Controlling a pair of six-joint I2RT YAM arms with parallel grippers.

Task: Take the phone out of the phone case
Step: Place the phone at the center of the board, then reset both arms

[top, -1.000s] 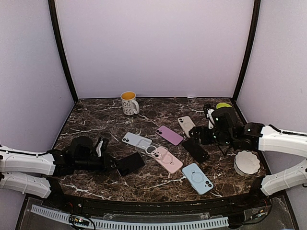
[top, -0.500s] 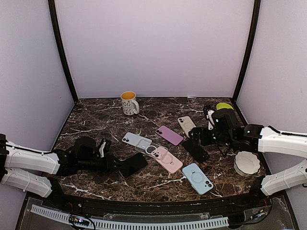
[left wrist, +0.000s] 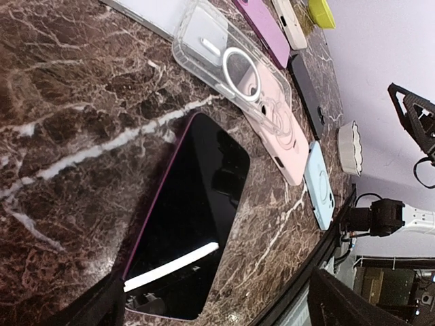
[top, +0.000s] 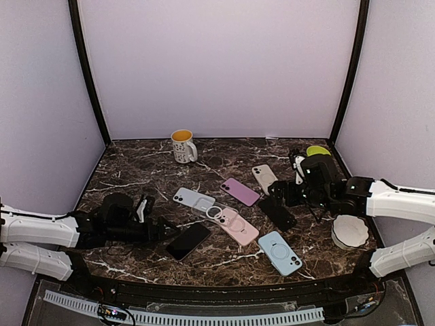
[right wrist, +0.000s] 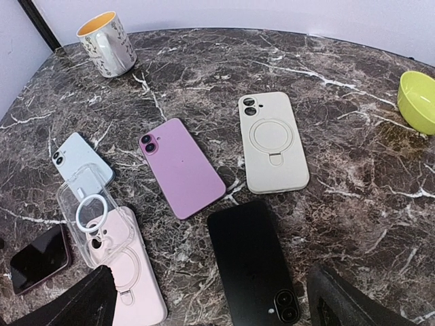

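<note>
A dark-screened phone [top: 188, 241] with a thin purple rim lies flat and face up on the marble table, also seen in the left wrist view [left wrist: 190, 224] and the right wrist view [right wrist: 39, 258]. My left gripper [top: 158, 228] is open just left of the phone's near end, and its jaws [left wrist: 221, 314] straddle that end without touching it. An empty clear phone case [top: 216, 212] with a white ring lies beyond the phone, overlapping a pink case [top: 239, 227]. My right gripper [top: 279, 193] hangs open over a black case [right wrist: 255, 261].
Lying about are a purple phone-shaped item [top: 240, 191], a beige case [top: 264, 178], a pale blue phone [top: 190, 197] and a light blue case [top: 280, 252]. A mug [top: 183, 145] stands at the back, a green bowl [top: 316, 149] back right, a white dish [top: 350, 230] at the right.
My left gripper has opened and let go of the phone, which went from tilted in the jaws to lying flat on the table. The right arm has barely moved.
</note>
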